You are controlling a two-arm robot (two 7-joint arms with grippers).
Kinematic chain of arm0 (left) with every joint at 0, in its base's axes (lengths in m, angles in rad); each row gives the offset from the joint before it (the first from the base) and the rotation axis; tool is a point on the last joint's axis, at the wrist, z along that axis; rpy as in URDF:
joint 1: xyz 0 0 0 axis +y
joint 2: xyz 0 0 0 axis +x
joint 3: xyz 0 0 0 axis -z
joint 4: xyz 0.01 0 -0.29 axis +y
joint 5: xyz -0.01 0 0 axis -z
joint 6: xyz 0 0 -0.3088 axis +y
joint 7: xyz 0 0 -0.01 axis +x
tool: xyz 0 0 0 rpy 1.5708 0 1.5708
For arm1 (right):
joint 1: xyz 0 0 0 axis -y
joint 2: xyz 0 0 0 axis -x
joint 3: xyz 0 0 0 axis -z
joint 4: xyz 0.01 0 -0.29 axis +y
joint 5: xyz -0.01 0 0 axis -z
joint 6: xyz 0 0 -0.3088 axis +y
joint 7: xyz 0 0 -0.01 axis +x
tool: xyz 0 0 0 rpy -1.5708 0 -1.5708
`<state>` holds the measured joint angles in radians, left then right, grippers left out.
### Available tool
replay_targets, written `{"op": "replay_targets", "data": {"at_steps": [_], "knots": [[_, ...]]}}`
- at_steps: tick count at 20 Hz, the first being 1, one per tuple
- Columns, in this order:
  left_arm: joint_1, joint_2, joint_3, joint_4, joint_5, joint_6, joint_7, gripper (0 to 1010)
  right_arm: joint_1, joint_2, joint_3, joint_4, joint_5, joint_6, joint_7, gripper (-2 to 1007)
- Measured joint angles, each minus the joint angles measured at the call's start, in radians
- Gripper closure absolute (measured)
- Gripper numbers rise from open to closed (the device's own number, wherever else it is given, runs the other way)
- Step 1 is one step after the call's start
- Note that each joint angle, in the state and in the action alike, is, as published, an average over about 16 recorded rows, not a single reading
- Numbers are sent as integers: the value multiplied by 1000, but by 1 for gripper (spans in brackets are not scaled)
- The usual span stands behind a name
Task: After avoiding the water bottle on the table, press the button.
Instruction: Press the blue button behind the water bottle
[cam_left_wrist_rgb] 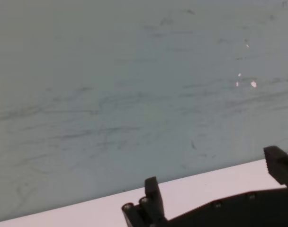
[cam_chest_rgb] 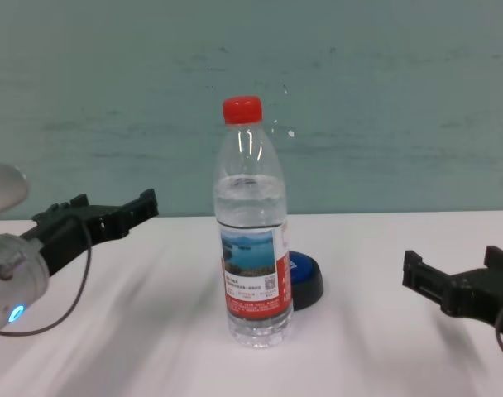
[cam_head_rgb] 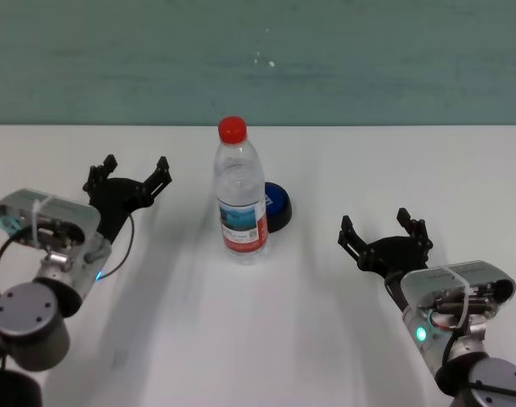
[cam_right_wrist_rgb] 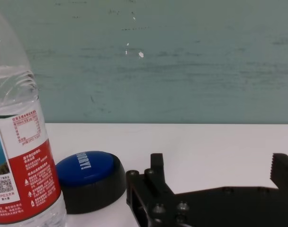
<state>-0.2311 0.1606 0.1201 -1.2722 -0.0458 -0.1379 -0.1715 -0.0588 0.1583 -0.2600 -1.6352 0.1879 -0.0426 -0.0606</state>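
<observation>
My right gripper hovers low over the white table, fingers spread wide, holding nothing. My left gripper is the same on the other side. Between them the water bottle stands upright, clear with a red cap. The blue button sits just behind it, half hidden. My right wrist view shows white writing on the button's top.

I'm seeing the water bottle standing upright at the middle of the table, the button sitting just behind it to the right. My left gripper is hovering well left of the bottle, my right gripper well right and nearer me.
</observation>
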Motion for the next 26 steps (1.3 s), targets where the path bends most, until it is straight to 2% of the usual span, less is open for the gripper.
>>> {"op": "replay_targets", "data": {"at_steps": [6, 16, 26], "knots": [[51, 10, -27, -59, -10, 4, 6, 0, 0, 0, 0, 0, 0, 0, 0, 1], [163, 23, -70, -181, -35, 7, 6, 0, 0, 0, 0, 0, 0, 0, 0, 1], [264, 33, -89, -290, -67, 16, -11, 0, 0, 0, 0, 0, 0, 0, 0, 1]]}}
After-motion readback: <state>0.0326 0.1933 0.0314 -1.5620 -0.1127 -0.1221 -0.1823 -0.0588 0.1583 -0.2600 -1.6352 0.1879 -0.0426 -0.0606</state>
